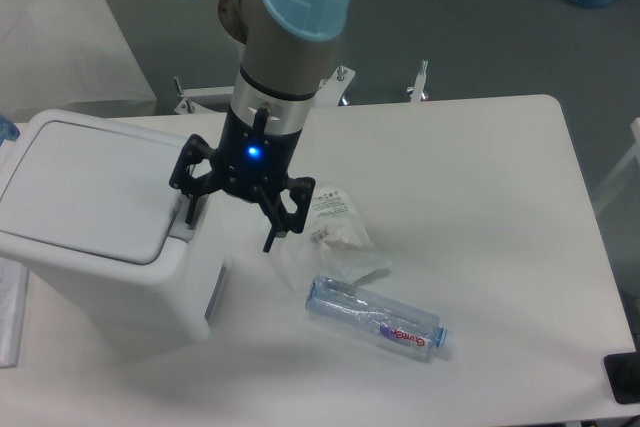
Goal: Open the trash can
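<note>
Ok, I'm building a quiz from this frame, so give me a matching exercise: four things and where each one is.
Things:
1. trash can
2. gripper
3. water bottle
4. crumpled plastic bag

Places:
A. lying on its side near the table's front edge
B. at the bin's right rim, one finger on the grey button strip
C. left end of the table, lid down
D. between gripper and bottle

Pairs: 1-C, 2-B, 3-A, 4-D
</note>
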{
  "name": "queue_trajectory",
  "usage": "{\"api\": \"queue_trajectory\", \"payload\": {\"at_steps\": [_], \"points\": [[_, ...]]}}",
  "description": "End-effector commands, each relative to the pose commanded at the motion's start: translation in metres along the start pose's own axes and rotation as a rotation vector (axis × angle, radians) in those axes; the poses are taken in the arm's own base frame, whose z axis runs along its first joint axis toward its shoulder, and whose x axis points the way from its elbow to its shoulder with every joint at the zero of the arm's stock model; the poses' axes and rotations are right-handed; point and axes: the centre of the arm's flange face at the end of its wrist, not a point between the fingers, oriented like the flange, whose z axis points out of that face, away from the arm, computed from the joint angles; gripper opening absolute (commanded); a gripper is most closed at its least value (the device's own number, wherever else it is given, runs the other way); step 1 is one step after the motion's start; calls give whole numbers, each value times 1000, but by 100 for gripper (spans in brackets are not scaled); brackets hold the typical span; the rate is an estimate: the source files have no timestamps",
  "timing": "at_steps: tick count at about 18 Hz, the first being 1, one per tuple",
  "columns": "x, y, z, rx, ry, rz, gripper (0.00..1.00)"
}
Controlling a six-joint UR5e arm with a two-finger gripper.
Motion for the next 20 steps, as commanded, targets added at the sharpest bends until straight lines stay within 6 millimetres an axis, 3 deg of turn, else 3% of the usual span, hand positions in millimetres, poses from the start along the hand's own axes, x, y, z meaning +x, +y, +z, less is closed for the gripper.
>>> {"api": "queue_trajectory", "payload": {"at_steps": [11, 17, 20], "points": [[-8, -9, -15, 29, -22, 2, 100], [-63, -1, -41, 60, -74, -59, 100], [-102, 9, -30, 43, -84, -67, 100]]}}
